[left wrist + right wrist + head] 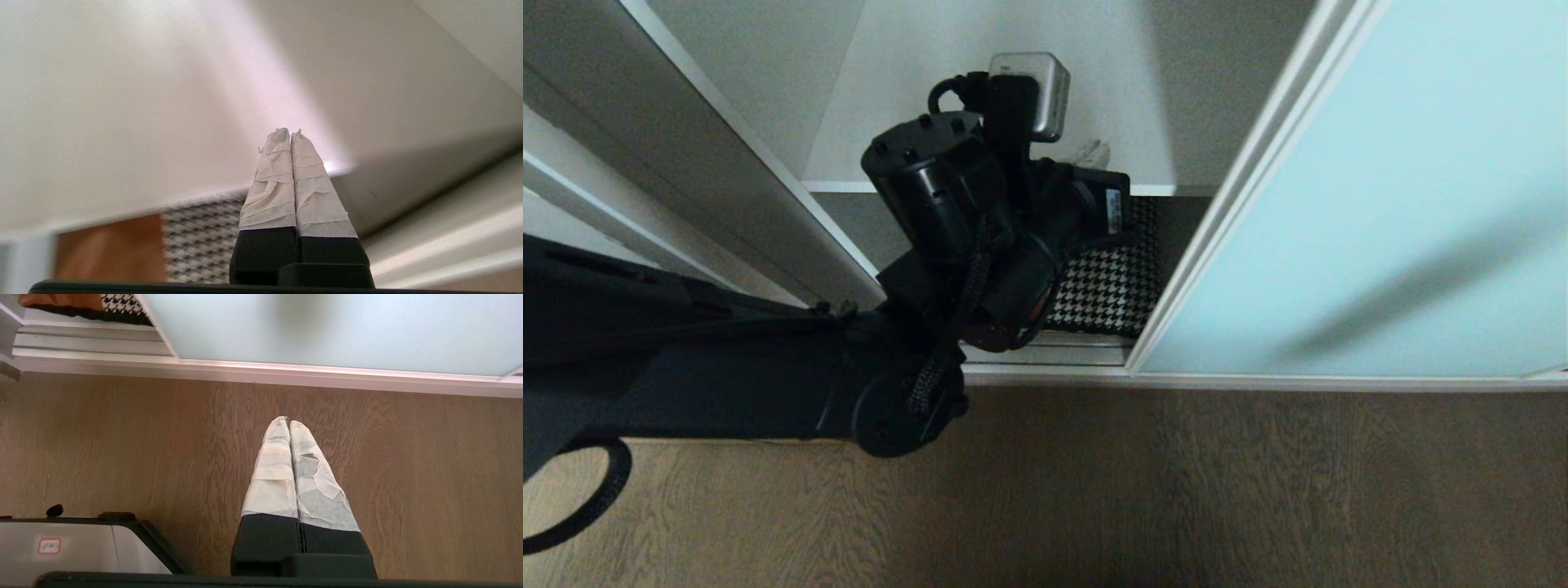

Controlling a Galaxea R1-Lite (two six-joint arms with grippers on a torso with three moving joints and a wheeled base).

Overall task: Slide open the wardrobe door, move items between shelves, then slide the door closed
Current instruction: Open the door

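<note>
Head view: left gripper (1094,155), jaws together, reaches into the wardrobe above the patchwork pillow (1107,290), sliding door (1364,204) open right.

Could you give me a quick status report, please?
Left claw shut, empty, inside the wardrobe above the patchwork pillow. Right claw shut, parked over the floor. Sliding door open; nothing blocking.

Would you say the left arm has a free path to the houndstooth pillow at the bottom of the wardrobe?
Probably not. The sliding wardrobe door stands aside, leaving the opening clear, and the left claw, shut and empty, is already inside the wardrobe above the houndstooth pillow. But the white shelf board lies between them.
</note>
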